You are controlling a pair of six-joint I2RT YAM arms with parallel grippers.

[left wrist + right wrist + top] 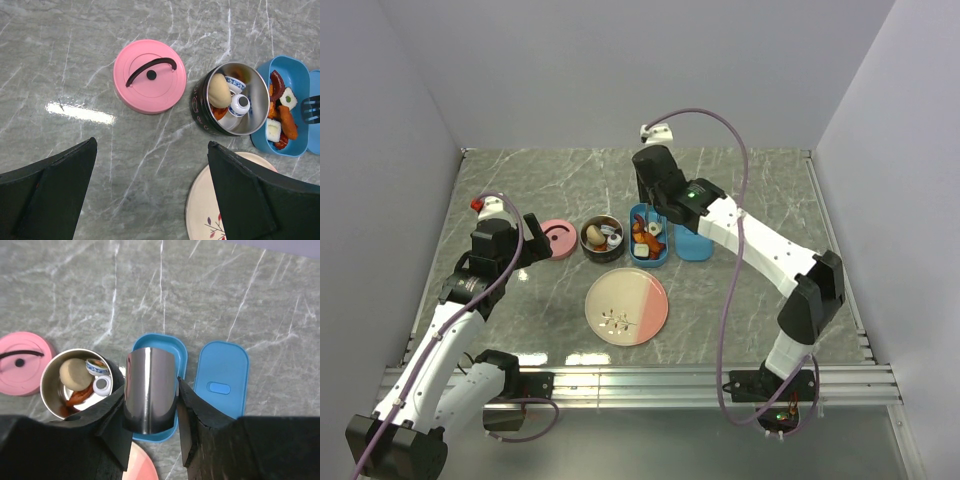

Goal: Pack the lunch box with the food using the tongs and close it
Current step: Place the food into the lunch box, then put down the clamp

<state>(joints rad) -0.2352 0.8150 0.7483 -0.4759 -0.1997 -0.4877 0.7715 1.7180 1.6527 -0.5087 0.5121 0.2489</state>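
Observed: the right gripper (150,392) hangs directly over the open blue lunch box (160,340). Its fingers (192,410) are part-closed, pressed against either side of the silver tongs (149,367). The tongs are gripped at their broad upper part and point down towards the box. Their tips cannot be made out in the right wrist view.

The lunch box stands on the grey marbled worktop (520,180), near the centre. The food (281,112) lying in it includes orange and red pieces and white squares. The blue lid (220,380) lies flat on the worktop just beside the box, on its right, with its outer face up.

To the left of the lunch box, just beside it, stands a round metal tin (256,92), open. It holds a beige bun (219,90) and several other small pieces. Further left a pink lid (150,76) with a black handle lies flat near the tin.

A plate (645,300), half cream and half pink, sits nearer the arm bases, in front of the tin and the box. No food is seen on it.

The left gripper (152,160) hovers above the worktop near the pink lid. Its jaws are spread wide and grasp nothing.
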